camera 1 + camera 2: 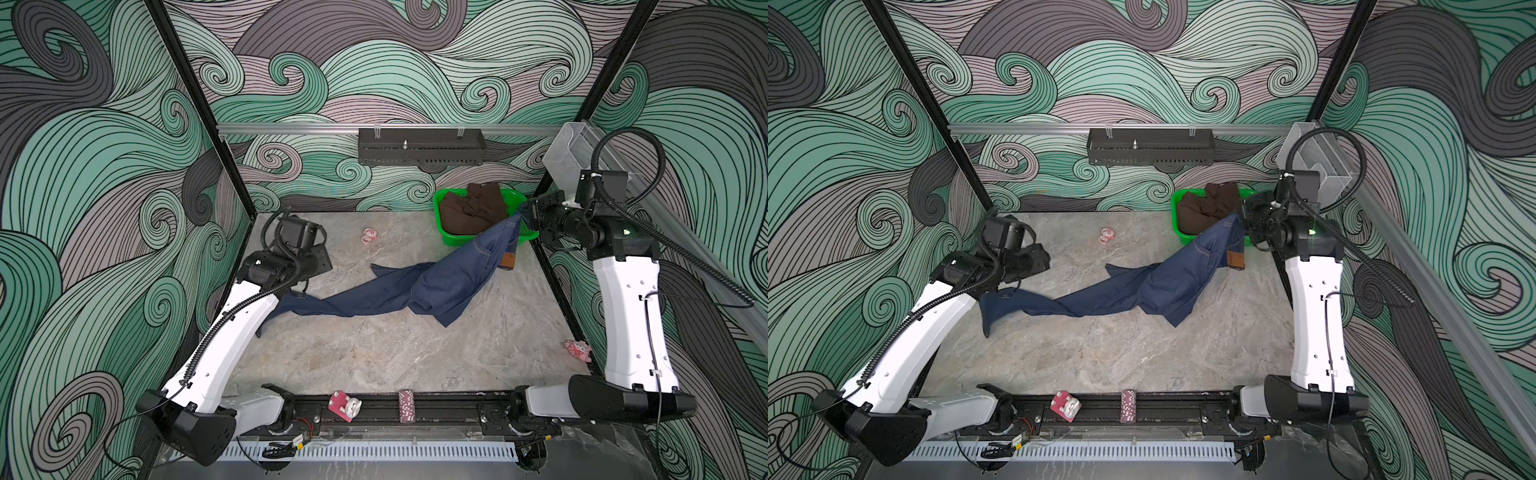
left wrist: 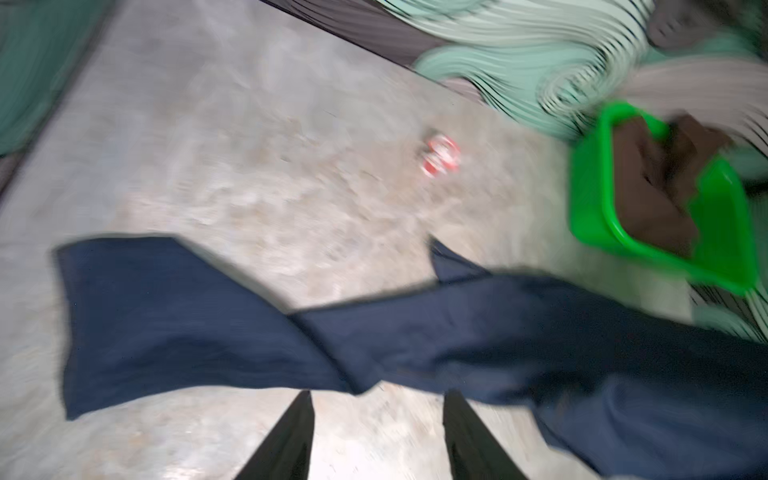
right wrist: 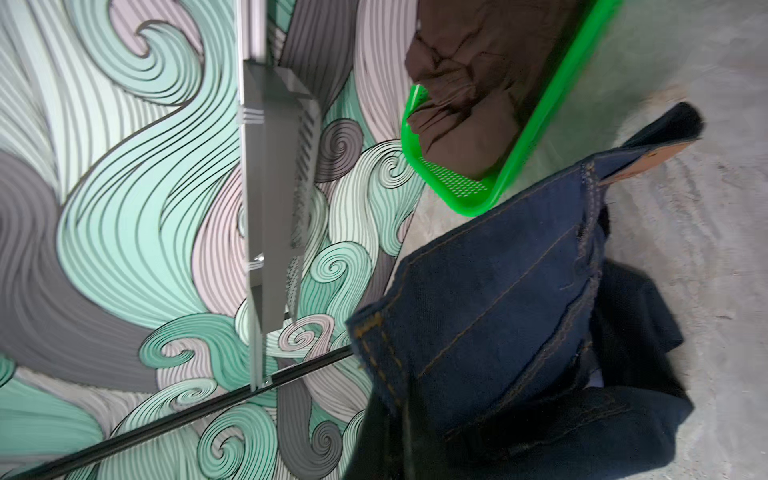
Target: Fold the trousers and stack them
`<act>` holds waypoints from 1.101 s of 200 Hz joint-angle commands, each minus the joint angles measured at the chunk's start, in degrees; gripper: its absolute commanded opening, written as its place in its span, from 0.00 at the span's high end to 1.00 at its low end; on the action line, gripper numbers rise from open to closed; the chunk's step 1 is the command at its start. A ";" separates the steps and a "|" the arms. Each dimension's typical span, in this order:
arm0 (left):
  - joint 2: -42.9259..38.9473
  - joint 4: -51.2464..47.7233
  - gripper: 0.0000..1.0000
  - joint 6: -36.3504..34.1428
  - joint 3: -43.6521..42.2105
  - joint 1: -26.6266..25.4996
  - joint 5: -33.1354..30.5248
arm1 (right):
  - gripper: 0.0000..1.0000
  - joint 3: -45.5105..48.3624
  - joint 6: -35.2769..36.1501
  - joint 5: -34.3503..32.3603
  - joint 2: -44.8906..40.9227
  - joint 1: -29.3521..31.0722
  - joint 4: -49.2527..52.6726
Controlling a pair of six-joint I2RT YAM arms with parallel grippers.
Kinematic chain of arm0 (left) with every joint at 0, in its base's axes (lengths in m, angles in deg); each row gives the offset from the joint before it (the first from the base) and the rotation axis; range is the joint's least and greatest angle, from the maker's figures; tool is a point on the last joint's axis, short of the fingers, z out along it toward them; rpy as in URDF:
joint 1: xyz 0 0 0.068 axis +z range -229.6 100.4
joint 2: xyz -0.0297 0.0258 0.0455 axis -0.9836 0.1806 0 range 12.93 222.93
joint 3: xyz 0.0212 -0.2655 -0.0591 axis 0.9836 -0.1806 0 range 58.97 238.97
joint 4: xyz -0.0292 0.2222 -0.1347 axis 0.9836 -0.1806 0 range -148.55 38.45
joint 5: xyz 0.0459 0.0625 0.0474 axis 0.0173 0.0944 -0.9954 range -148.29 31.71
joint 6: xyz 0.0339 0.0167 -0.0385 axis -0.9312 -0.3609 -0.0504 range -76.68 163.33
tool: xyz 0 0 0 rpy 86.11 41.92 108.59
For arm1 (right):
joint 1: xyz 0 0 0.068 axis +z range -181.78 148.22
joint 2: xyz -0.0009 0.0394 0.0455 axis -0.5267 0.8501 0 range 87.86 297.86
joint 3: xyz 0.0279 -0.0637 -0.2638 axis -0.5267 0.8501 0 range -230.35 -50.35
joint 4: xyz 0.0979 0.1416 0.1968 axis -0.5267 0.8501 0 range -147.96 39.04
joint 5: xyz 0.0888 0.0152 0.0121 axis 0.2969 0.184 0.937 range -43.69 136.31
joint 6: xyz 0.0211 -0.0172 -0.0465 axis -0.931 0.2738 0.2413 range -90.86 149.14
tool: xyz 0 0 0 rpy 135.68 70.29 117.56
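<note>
The trousers (image 1: pixel 415 286) (image 1: pixel 1142 286) are dark navy jeans with orange stitching, stretched slantwise over the marble table (image 1: pixel 395 357) from left to back right. My right gripper (image 1: pixel 525 212) (image 3: pixel 388 440) is shut on their waistband edge and holds it up beside the green basket (image 1: pixel 439 216); the tan patch (image 1: pixel 508 259) hangs below. The leg end (image 2: pixel 166 324) lies flat on the left. My left gripper (image 2: pixel 379 395) (image 1: pixel 322 266) hovers just off that leg, open, with bare table between its fingers (image 2: pixel 291 436). The left wrist view is blurred.
A brown garment (image 1: pixel 469 208) fills the green basket at the back right. Small pink toys lie at the back (image 1: pixel 369 235) and at the right edge (image 1: pixel 577 350). On the front rail sit a pink block (image 1: pixel 345 406) and a chip stack (image 1: pixel 406 406).
</note>
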 commanded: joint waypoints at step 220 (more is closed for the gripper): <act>37.36 31.02 0.31 17.05 -3.61 -27.17 3.41 | 1.00 -39.93 -15.51 -0.96 21.65 12.23 -9.26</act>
